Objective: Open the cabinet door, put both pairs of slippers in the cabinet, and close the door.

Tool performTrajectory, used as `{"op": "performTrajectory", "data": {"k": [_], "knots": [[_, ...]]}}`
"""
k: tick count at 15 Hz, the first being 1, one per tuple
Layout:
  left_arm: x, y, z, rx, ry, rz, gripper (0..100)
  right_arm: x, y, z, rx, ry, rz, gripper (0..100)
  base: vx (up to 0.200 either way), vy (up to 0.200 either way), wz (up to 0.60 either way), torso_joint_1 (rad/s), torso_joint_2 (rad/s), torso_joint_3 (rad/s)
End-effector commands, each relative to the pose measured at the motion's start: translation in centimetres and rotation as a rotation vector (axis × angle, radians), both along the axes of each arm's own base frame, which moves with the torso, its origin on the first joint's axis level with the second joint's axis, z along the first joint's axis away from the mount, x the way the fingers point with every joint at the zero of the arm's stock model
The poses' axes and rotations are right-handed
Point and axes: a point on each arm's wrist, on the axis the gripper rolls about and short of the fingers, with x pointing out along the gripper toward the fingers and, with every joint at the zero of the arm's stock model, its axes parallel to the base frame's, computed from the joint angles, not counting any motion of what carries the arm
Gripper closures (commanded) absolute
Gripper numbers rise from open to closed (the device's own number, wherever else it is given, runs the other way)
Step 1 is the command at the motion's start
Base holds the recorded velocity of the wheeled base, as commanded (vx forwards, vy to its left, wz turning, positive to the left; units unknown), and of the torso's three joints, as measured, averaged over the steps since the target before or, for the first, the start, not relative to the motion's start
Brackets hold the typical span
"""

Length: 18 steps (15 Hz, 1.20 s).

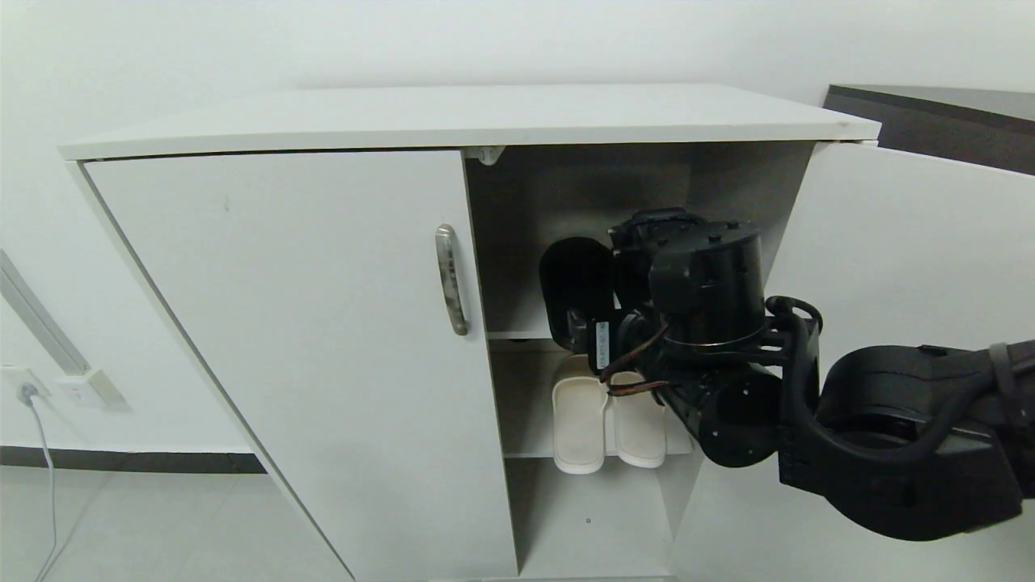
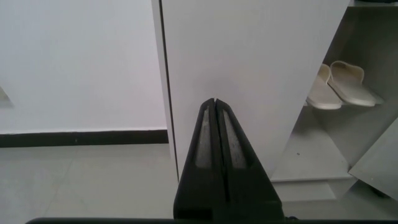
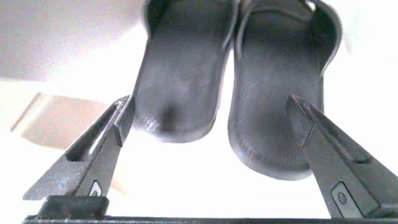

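A white cabinet [image 1: 453, 121] stands with its left door [image 1: 283, 339] closed and its right door [image 1: 906, 242] swung open. A pair of white slippers [image 1: 608, 419] [image 2: 339, 84] lies on the middle shelf. On the upper shelf lies a pair of black slippers [image 1: 574, 283] [image 3: 236, 81], side by side. My right gripper [image 3: 208, 102] is open at their near ends, one finger outside each slipper, not gripping. The right arm's wrist [image 1: 703, 299] reaches into the open compartment. My left gripper [image 2: 214, 102] is shut on nothing, low in front of the closed left door [image 2: 249, 62].
A metal handle [image 1: 451, 279] is on the left door's inner edge. The bottom compartment [image 1: 590, 517] has bare floor space. A wall socket with a cable [image 1: 24, 392] is at the far left, and a dark counter [image 1: 930, 113] is behind at the right.
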Motion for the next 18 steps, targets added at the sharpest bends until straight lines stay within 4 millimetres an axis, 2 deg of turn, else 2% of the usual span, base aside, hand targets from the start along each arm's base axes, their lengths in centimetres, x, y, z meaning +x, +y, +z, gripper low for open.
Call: {"op": "performTrajectory", "data": {"k": [1, 13, 18], "knots": [[0.00, 0.00, 0.00, 0.000, 0.000, 0.000, 100, -0.58, -0.14, 0.11, 0.006, -0.005, 0.012, 100, 0.000, 0.000, 0.00, 0.000, 0.00, 0.000], [0.00, 0.00, 0.00, 0.000, 0.000, -0.001, 100, -0.73, 0.12, -0.23, -0.002, -0.001, 0.020, 100, 0.000, 0.000, 0.00, 0.000, 0.00, 0.000], [0.00, 0.00, 0.00, 0.000, 0.000, -0.001, 100, -0.87, 0.10, -0.43, -0.008, 0.003, 0.020, 100, -0.200, 0.000, 0.00, 0.003, 0.00, 0.005]]}}
